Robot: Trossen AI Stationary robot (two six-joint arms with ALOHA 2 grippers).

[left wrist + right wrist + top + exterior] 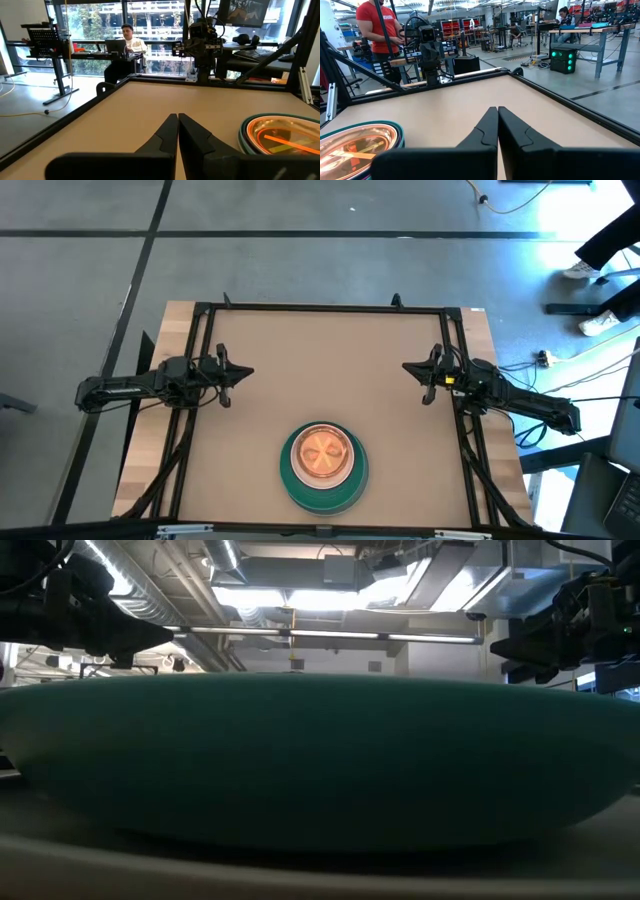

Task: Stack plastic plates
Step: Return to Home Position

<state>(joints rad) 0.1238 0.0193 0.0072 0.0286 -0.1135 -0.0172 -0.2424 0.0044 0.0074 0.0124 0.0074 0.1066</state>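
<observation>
The plastic plates (324,467) form one stack, orange plate (323,452) on top, teal plate (300,492) at the base, near the table (330,350) edge, midway between the arms. The left gripper (248,372) and right gripper (406,367) hang at opposite sides, fingers closed, empty.

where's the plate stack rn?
High view: the plate stack sits centred near the table's lower edge, teal plate lowest, clear of the left gripper and right gripper parked at either side.

Single stack of plastic plates (323,465), teal plate at bottom, orange on top, near table's front edge
</observation>
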